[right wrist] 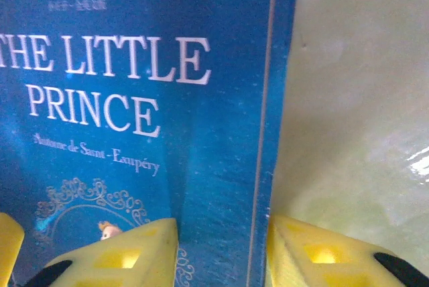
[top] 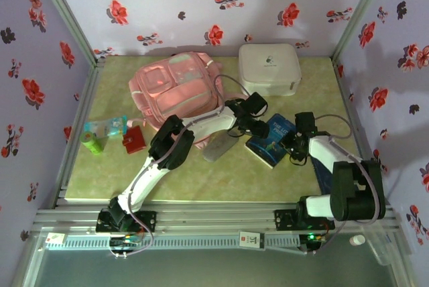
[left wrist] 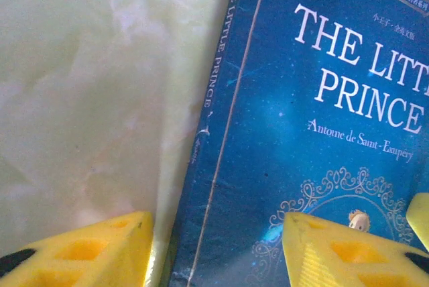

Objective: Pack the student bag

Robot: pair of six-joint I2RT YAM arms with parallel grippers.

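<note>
The student bag (top: 175, 89), pink and soft, lies at the back left of the table. A blue book, "The Little Prince" (top: 270, 141), lies flat to its right. My left gripper (top: 260, 128) hangs over the book's (left wrist: 315, 133) spine side. The left gripper (left wrist: 218, 233) has its jaws apart, one yellow finger (left wrist: 100, 250) on the table beside the spine and the other on the cover. My right gripper (top: 293, 145) is at the opposite long edge. The right gripper (right wrist: 222, 233) straddles the book's (right wrist: 134, 99) edge strip, its outer finger (right wrist: 315, 253) against that edge.
A white rounded hard case (top: 269, 69) stands at the back right, close behind the book. A grey pouch (top: 218, 147) lies left of the book under the left arm. A green bottle (top: 92, 143), a clear packet (top: 107, 126) and a red item (top: 133, 139) lie at the left.
</note>
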